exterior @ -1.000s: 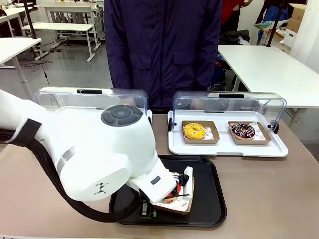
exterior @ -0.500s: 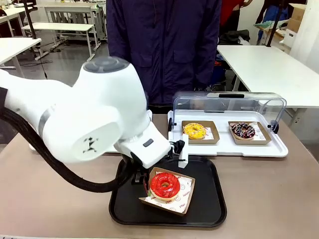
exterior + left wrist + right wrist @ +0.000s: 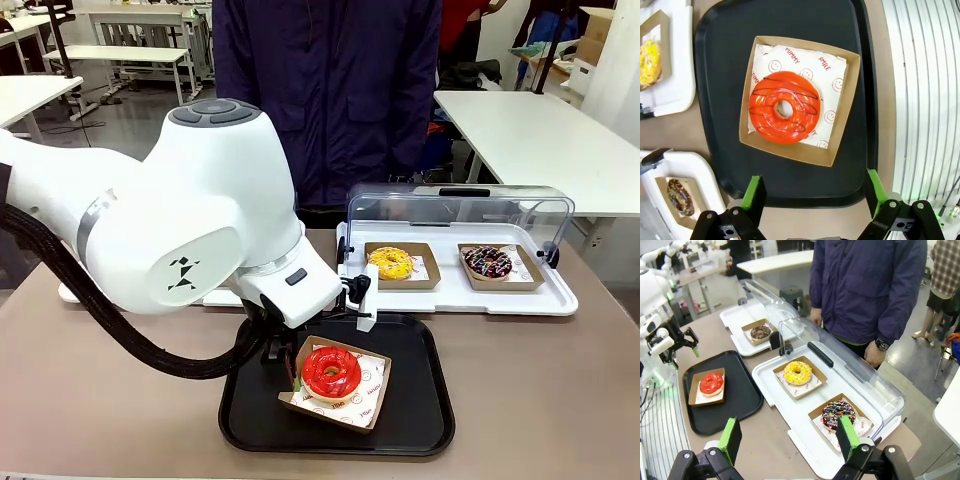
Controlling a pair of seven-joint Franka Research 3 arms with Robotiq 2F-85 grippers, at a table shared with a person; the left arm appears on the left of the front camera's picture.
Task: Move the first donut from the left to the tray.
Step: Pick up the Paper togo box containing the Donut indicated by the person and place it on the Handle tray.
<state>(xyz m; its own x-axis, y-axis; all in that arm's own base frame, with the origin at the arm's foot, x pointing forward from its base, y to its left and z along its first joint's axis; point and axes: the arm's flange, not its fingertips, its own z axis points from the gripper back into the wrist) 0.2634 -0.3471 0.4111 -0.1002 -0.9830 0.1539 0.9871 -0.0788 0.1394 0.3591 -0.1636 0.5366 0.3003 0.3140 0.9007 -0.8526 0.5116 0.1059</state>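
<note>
Your left gripper (image 3: 812, 200) hangs above the left side of the black tray (image 3: 720, 60) with its green-padded jaws spread wide and nothing between them. The red glazed donut (image 3: 784, 107) sits in its cardboard holder (image 3: 837, 135) on that tray, clear of the fingers. Your right gripper (image 3: 790, 440) also stands wide and empty, facing the white tray (image 3: 790, 415) holding the yellow donut (image 3: 797, 372) and the sprinkled chocolate donut (image 3: 838, 415).

Front cam looked across the table at the person; left wrist cam stared straight down, close over the tray (image 3: 720, 60); right wrist cam sat farther back, sharing it.
</note>
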